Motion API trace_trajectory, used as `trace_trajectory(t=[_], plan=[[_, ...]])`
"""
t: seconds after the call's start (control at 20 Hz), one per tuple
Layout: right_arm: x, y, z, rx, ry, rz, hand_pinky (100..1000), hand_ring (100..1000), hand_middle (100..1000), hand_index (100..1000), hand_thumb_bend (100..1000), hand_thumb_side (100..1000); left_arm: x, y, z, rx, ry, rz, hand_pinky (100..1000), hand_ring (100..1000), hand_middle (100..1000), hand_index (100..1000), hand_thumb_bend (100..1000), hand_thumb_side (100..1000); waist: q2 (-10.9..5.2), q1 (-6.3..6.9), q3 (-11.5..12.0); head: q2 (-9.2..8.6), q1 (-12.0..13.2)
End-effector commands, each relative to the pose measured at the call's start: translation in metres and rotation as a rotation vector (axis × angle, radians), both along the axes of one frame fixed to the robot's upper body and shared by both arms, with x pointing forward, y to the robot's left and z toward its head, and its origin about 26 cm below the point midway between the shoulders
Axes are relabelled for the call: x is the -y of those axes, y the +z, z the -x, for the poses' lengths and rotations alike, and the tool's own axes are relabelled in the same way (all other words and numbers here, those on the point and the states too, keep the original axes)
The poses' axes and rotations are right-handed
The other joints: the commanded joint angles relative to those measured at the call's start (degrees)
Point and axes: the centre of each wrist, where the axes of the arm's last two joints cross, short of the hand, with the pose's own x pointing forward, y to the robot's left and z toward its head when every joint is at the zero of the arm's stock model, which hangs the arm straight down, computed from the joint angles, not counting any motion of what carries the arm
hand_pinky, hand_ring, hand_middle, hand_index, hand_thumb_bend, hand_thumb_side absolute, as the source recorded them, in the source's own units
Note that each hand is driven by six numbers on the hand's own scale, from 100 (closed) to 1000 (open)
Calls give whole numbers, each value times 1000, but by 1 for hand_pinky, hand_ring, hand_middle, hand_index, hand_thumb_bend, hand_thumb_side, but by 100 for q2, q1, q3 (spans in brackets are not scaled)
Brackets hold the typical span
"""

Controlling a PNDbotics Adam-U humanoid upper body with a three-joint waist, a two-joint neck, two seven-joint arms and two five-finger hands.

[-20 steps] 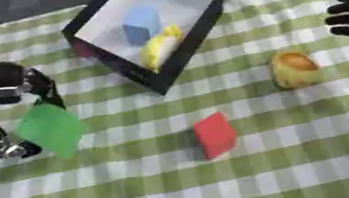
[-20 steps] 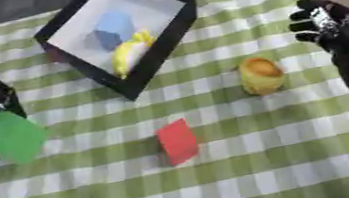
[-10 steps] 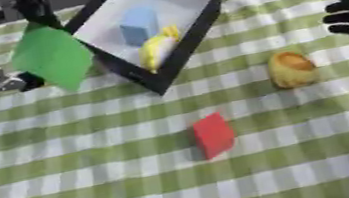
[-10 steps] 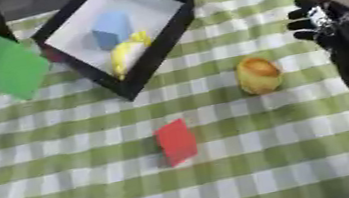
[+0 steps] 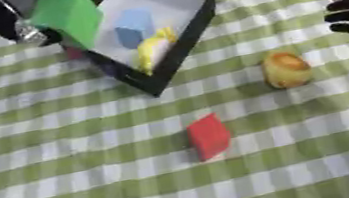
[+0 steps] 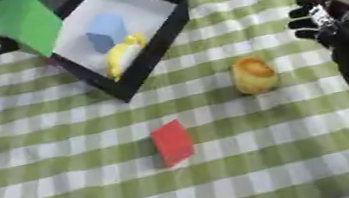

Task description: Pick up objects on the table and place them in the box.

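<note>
Left hand carries a green block at the box's left rim.

The left hand (image 5: 10,24) grips the green block (image 5: 67,10) above the left edge of the black box (image 5: 182,44), which holds a blue block (image 5: 132,27) and a yellow banana-like object (image 5: 152,49). On the green checked tablecloth (image 5: 67,179), a red block (image 5: 209,136) and a yellow-orange cup-like object (image 5: 285,68) lie apart from each other. The right hand (image 6: 324,20) hovers near the right edge, fingers spread, holding nothing.

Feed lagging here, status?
Left robot hand carrying green block at box edge. Right robot hand idle. Red block, orange thing on table.
</note>
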Motion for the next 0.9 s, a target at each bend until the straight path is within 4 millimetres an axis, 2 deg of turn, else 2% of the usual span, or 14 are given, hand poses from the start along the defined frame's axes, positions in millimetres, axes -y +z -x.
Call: trace_trajectory(t=[0.05,0.3,0.6,0.9], plan=[[-2,15,0,46,21,11,830,773,711,822,100,686,-3,8,-14,62,51,27,788,733,635,684,225,100,-25,-27,-51,-134,100],[-6,19,-2,59,38,5,830,773,711,823,100,686,-4,-8,-34,92,117,47,788,734,639,687,232,100,67,-17,-169,-240,196],[-11,25,-3,77,57,-2,830,773,711,822,100,683,-5,-31,-48,90,165,24,790,736,644,688,260,100,123,-27,-265,-339,287],[-12,26,-4,80,61,-7,830,773,711,822,100,684,-11,-52,-56,67,195,16,801,748,672,717,335,100,153,-20,-311,-369,300]])
